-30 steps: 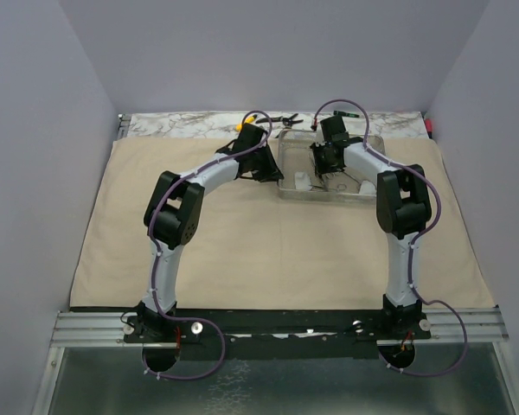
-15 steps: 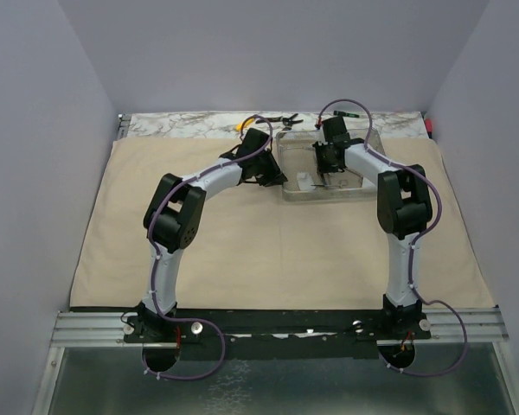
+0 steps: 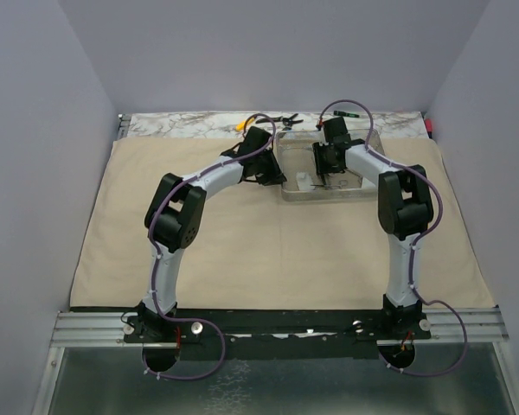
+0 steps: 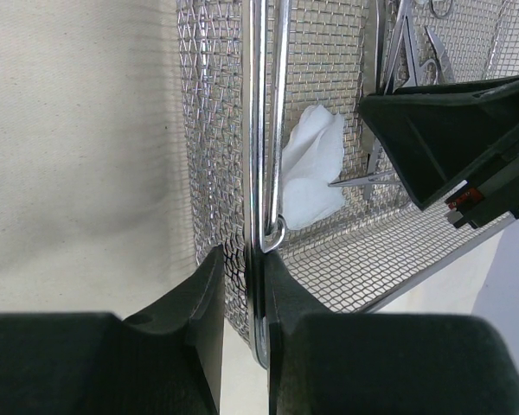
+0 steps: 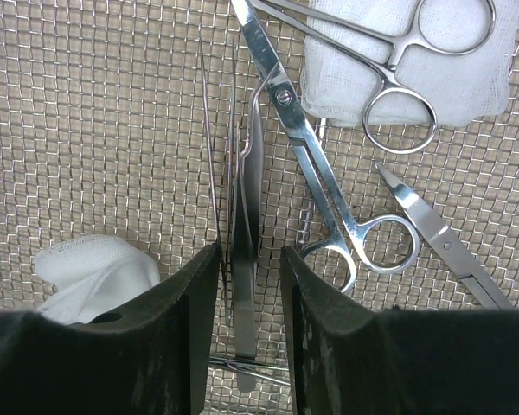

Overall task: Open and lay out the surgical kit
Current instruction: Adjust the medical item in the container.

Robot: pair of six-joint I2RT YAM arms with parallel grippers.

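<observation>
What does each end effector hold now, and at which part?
Left end effector clamps the mesh tray at its wire rim. Right end effector straddles the tweezers, not yet gripping.

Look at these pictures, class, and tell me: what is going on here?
Two robot arms are working at a mesh tray on a beige cloth. The left gripper pinches the tray's side wall. The right gripper is down inside the tray, its fingers either side of thin tweezers but not closed on them. Clamps and gauze lie beside them.
</observation>
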